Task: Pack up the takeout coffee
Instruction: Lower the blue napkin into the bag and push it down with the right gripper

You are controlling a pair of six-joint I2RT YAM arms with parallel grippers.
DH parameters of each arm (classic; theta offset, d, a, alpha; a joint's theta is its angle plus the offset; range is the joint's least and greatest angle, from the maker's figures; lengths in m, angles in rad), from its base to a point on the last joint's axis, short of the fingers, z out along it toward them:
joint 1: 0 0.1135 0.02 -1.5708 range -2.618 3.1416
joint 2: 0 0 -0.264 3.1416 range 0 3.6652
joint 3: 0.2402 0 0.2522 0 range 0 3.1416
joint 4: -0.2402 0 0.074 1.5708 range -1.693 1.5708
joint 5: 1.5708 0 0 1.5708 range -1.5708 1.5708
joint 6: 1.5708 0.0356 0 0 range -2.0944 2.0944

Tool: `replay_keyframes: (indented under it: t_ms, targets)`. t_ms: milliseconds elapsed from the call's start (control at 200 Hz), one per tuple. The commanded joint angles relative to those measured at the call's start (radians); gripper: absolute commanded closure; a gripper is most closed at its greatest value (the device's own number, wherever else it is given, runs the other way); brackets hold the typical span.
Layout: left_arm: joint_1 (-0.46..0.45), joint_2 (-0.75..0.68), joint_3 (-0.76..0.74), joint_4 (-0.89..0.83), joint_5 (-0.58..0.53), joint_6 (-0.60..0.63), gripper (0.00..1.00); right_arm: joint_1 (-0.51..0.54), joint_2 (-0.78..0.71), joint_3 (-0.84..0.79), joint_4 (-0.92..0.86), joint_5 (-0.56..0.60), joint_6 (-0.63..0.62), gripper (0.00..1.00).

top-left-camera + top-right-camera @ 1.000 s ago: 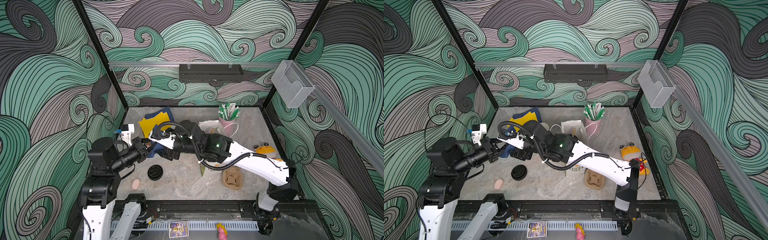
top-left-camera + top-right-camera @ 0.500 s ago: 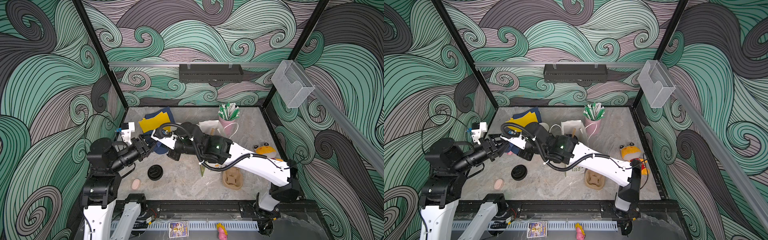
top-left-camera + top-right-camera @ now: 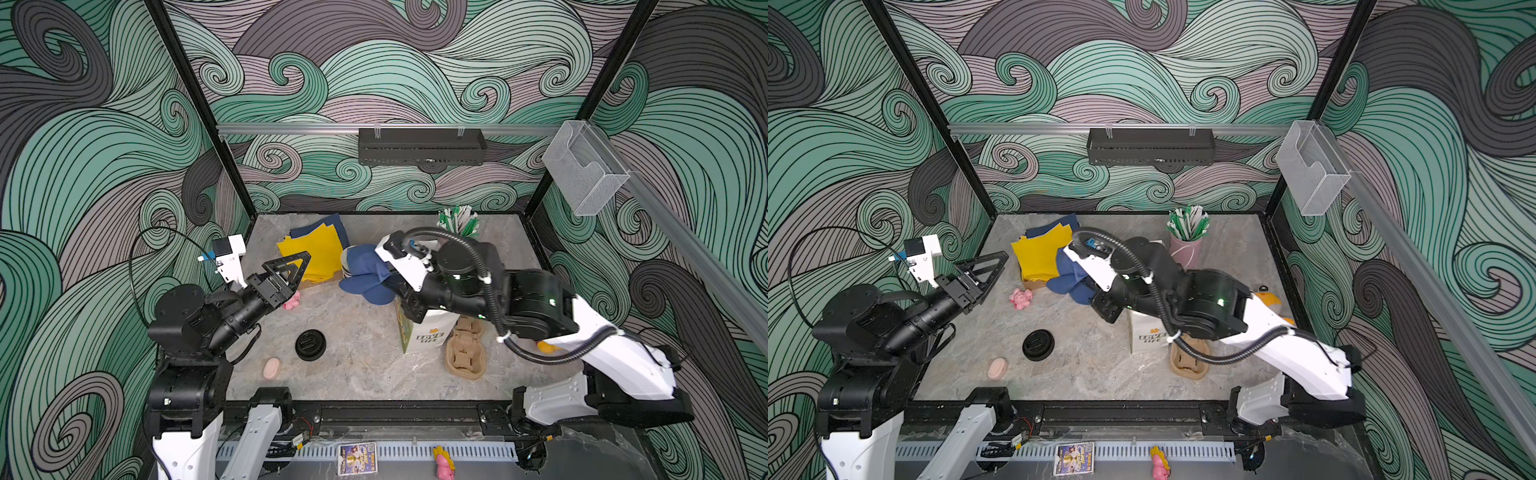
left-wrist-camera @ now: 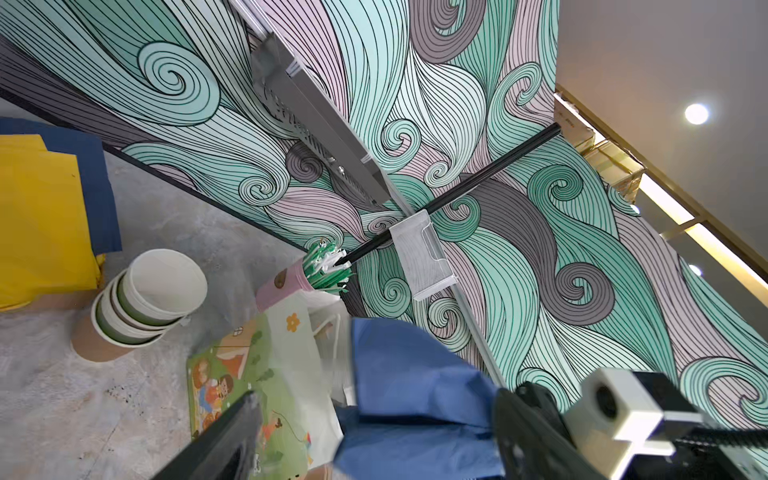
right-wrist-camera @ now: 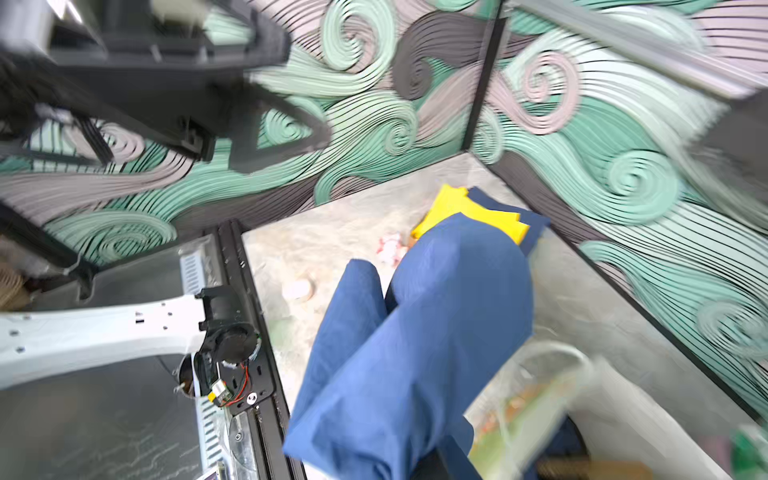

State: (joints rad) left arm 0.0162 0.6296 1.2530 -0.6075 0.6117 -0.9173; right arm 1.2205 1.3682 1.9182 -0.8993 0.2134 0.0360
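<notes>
— Hands?
— My left hand (image 3: 300, 272) gapes wide, empty. My right hand (image 3: 395, 286) is clamped on a blue cloth (image 3: 365, 276).
— Coffee?
— Stacked cups (image 4: 151, 299) stand open-topped toward the bench's (image 3: 365, 374) far edge, beside yellow napkins (image 3: 316, 253). One black lid (image 3: 310, 344) lies near-left.

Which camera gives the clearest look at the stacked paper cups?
The left wrist view: the stacked paper cups show white insides and olive sides, unobstructed. In both top views the blue napkin hides nearly all of them; the right wrist view shows none.
</notes>
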Motion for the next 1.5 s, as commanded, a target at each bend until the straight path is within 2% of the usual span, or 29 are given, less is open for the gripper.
replay_keyframes:
  t_ms: [0, 85, 185, 405, 675, 1091, 1391, 1491]
  targets:
    - [-0.007, 0.035, -0.021, -0.018, -0.018, 0.048, 0.11, -0.027, -0.030, 0.069, -0.237, 0.172, 0.133, 1.00]
    - [-0.009, 0.054, -0.046, -0.013, 0.005, 0.046, 0.11, -0.091, -0.024, 0.103, -0.354, 0.211, 0.215, 1.00]
    - [-0.018, 0.071, -0.073, -0.013, 0.017, 0.048, 0.12, -0.190, -0.004, 0.096, -0.428, 0.160, 0.299, 1.00]
    - [-0.036, 0.056, -0.117, -0.049, -0.020, 0.055, 0.13, -0.274, 0.101, 0.066, -0.429, 0.009, 0.297, 1.00]
    - [-0.038, 0.017, -0.154, -0.076, -0.055, 0.047, 0.13, -0.358, 0.152, -0.052, -0.428, -0.020, 0.360, 1.00]
    - [-0.038, 0.033, -0.168, -0.092, -0.086, 0.040, 0.15, -0.401, 0.079, -0.165, -0.406, -0.073, 0.414, 1.00]
    - [-0.038, 0.047, -0.181, -0.098, -0.127, 0.030, 0.15, -0.409, 0.149, -0.204, -0.402, -0.224, 0.378, 1.00]
    - [-0.038, 0.050, -0.180, -0.103, -0.131, 0.037, 0.15, -0.409, 0.188, -0.198, -0.393, -0.273, 0.358, 0.93]
